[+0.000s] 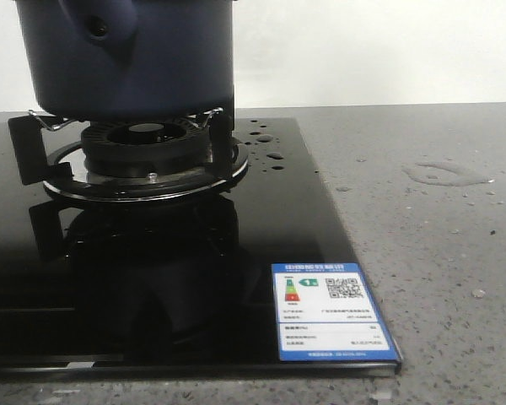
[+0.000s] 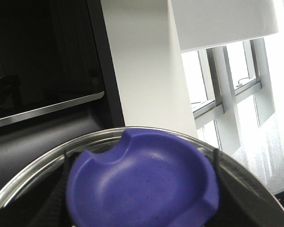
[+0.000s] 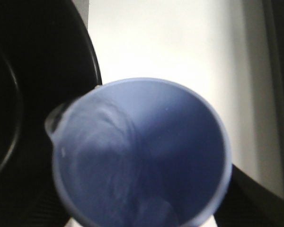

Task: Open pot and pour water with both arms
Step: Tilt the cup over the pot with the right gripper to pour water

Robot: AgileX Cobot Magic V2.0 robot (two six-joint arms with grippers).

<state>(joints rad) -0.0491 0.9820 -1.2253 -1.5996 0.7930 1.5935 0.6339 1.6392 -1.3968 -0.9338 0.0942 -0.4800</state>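
While the pot [image 1: 126,55] sits on the burner stand [image 1: 143,156] at the far left of the black glass hob [image 1: 152,278], its top is cut off in the front view, so whether it is uncovered cannot be confirmed there. Its handle socket [image 1: 97,29] faces the camera.

Water already lies outside the pot: droplets [image 1: 266,143] on the glass just right of the burner, and a thin puddle [image 1: 447,173] on the grey counter [image 1: 438,278] further right.

In the left wrist view a glass lid [image 2: 33,170] with a purple-blue knob [image 2: 142,182] fills the lower part of the picture, lifted against wall and windows. The left gripper appears to hold it, its dark fingers visible on both sides of the knob and closed on it.

In the right wrist view a pale blue cup [image 3: 142,156] is seen mouth-on, apparently tilted beside a dark rim. The right gripper is hidden behind it; its state cannot be told.

Risks, as judged:
- A stream missing the rim would add to the spill on the glass and counter.
- Wet glass near the burner could let the stand slide if the pot is nudged.
- A loosely held lid could slip and strike the hob.
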